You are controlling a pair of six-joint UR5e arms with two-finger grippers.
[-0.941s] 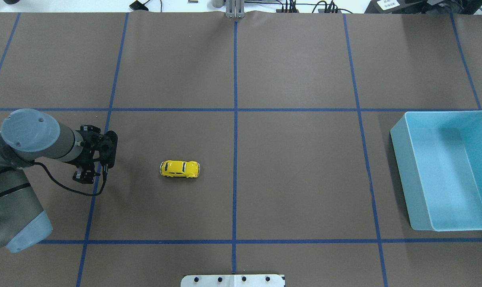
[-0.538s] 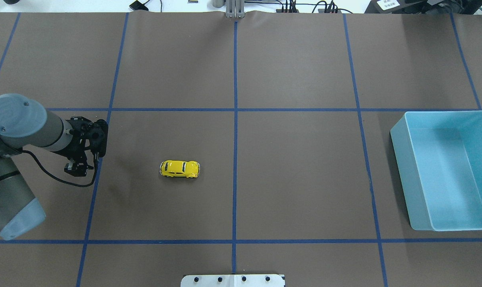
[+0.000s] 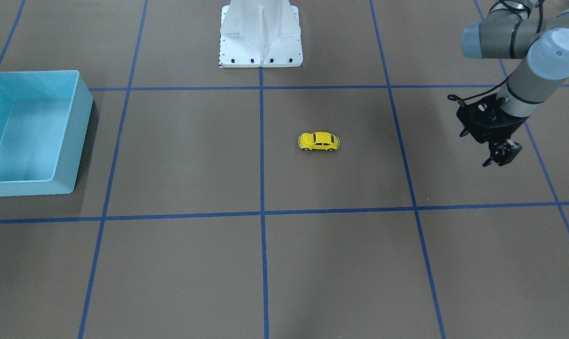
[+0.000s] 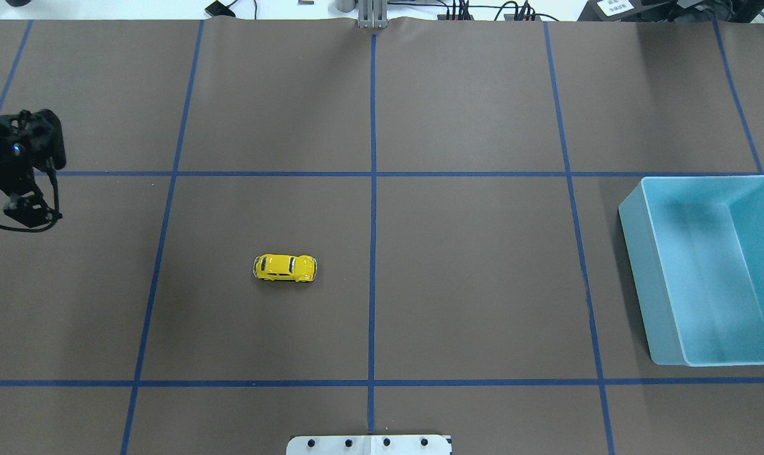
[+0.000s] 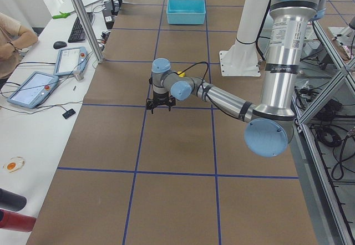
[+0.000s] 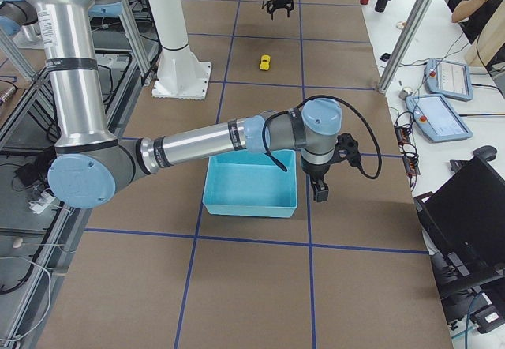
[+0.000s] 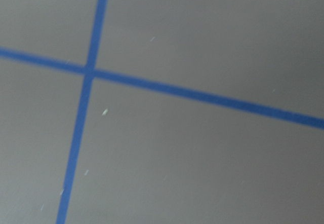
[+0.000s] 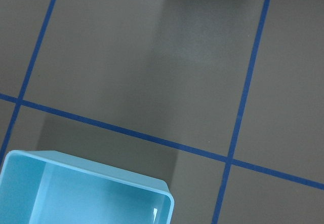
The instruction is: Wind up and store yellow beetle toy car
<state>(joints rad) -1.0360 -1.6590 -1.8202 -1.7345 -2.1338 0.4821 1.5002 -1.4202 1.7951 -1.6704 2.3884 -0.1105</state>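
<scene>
1. The white base plate (image 4: 369,444) sits closest to the robot, at the table's near edge and clear of any reach.
2. The yellow beetle toy car (image 4: 285,268) stands on its wheels on the brown table (image 4: 483,284). It is on the robot's left half, near the central blue tape line (image 4: 373,253), with its length running across the table. It looks small, light and rigid. Its glossy rounded shell would probably slip under a pinch on roof or bonnet. The flatter door sides, between the wheels, seem the safer hold. It will likely roll if nudged along its length, and winding it probably means pressing down while dragging it backward.
3. The left gripper (image 4: 26,212) hangs above the table's left edge, well apart from the car. Its fingers point down, look spread and hold nothing. Nothing lies between it and the car.
4. The light blue bin (image 4: 634,278) rests open at the robot's far right, well apart from the car. Its raised wall must be cleared when the car goes in.
5. The right gripper (image 6: 318,191) hovers just beyond the bin, and whether it is spread or pressed together cannot be told.
6. Cables (image 4: 483,11) lie past the far edge, out of the way.
</scene>
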